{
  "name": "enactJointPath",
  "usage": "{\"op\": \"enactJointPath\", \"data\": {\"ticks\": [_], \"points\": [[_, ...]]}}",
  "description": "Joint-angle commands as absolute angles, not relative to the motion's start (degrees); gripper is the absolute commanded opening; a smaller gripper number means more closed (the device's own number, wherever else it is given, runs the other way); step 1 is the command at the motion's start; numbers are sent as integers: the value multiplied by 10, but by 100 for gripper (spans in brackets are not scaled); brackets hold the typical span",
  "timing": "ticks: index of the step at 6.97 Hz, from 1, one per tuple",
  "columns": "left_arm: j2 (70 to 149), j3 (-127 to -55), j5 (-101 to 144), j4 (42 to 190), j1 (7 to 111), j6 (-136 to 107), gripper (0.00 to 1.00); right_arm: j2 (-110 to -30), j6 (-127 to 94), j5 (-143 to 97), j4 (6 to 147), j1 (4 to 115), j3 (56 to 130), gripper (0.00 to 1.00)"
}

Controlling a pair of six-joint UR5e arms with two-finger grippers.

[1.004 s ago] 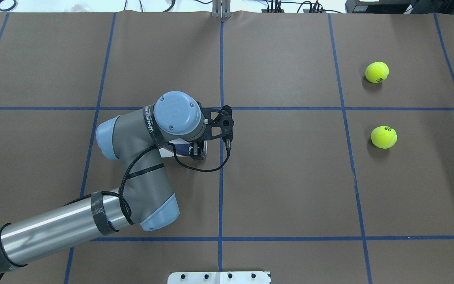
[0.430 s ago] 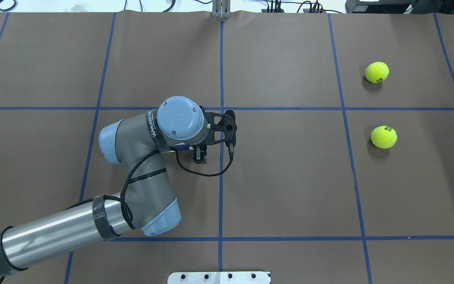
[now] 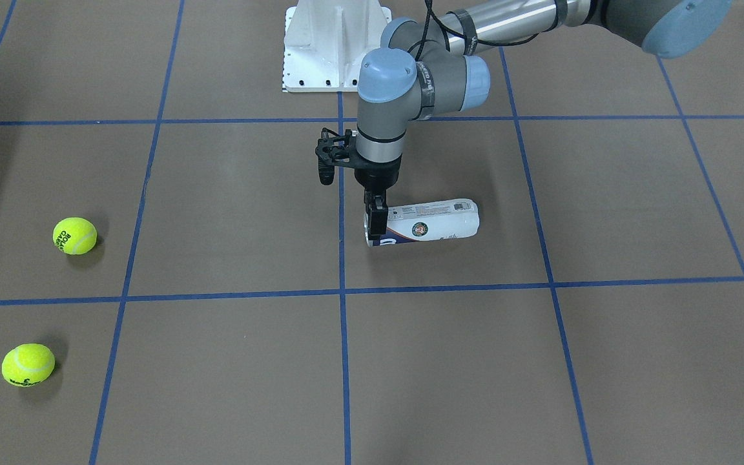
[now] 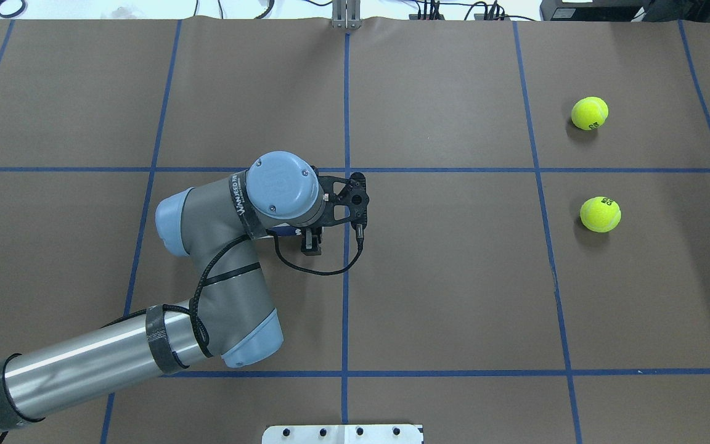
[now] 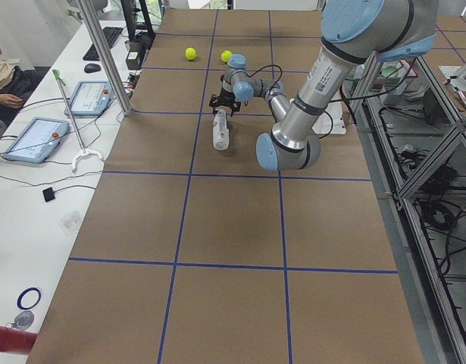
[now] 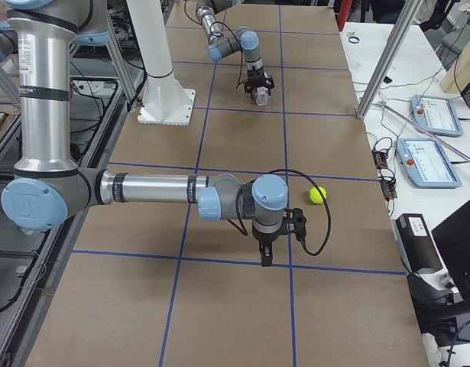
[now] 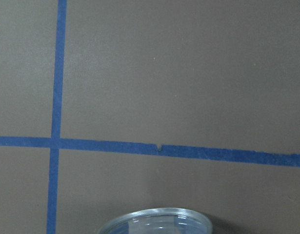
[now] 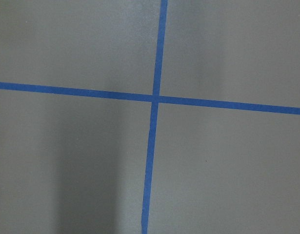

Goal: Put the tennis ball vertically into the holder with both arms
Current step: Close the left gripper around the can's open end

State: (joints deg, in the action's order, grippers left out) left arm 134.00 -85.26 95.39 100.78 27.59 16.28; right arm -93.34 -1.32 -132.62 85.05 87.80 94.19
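The holder (image 3: 433, 221) lies on its side on the brown table (image 3: 230, 213), close to the middle cross of blue tape lines (image 3: 341, 292), and your left gripper (image 3: 375, 221) has come straight down onto its open end, with the jaws still wide open there. Squeeze firm but not hard, because the clear can is thin and slippery, then tip it up slowly so it stands with the mouth on top. Your right gripper (image 6: 266, 257) hangs over a bare part of the table and I cannot tell if its jaws are open or closed, so send it to one of the two tennis balls (image 4: 599, 214), which sit well apart from the holder.
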Motion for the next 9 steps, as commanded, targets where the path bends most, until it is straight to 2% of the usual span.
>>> {"op": "enactJointPath", "data": {"ticks": [1, 3, 4, 5, 6, 8, 9], "points": [[1340, -832, 952, 1023, 276, 150, 99, -933, -12, -1326, 851, 878, 941, 100], [1346, -819, 952, 1025, 275, 141, 98, -933, -13, -1326, 851, 878, 941, 100], [1347, -819, 952, 1025, 275, 141, 94, -933, -13, -1326, 851, 878, 941, 99], [1347, -819, 952, 1024, 275, 139, 82, -933, -12, -1326, 851, 878, 941, 100], [1347, -820, 952, 1024, 275, 139, 74, -933, -12, -1326, 851, 878, 941, 99], [1359, -846, 953, 1038, 285, 135, 74, -933, -12, -1326, 851, 878, 941, 99], [1360, -886, 957, 1047, 300, 124, 74, -933, -12, -1326, 851, 878, 941, 100]]}}
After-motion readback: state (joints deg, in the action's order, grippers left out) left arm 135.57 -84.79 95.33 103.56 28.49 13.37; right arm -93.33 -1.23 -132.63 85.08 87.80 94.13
